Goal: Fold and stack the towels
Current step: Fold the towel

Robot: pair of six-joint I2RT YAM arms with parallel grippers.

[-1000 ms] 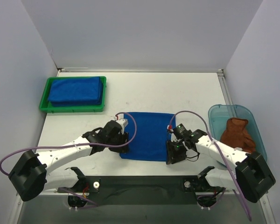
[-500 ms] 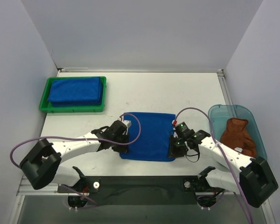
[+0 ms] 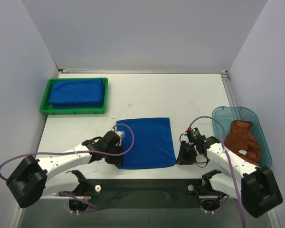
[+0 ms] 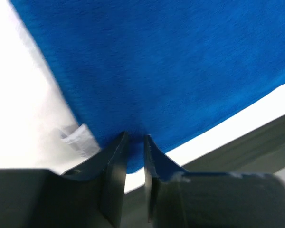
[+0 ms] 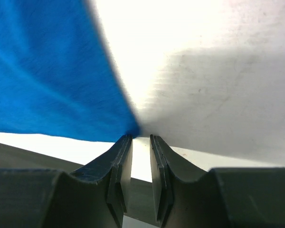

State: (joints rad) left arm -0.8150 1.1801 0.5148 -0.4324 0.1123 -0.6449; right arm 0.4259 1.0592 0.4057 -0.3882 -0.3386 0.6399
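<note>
Left gripper (image 4: pixel 135 137) slightly open over blue towel (image 4: pixel 180 61), right gripper (image 5: pixel 140 137) narrow at corner

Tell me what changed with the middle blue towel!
Both arms slid back toward their bases. The left gripper narrowed and is now slightly open at the blue towel's near left corner; the right gripper narrowed at the near right corner, grip unclear. The towel shifted nearer and slightly left. The folded blue towels in the green tray and the brown towel in the teal bin stayed put.
</note>
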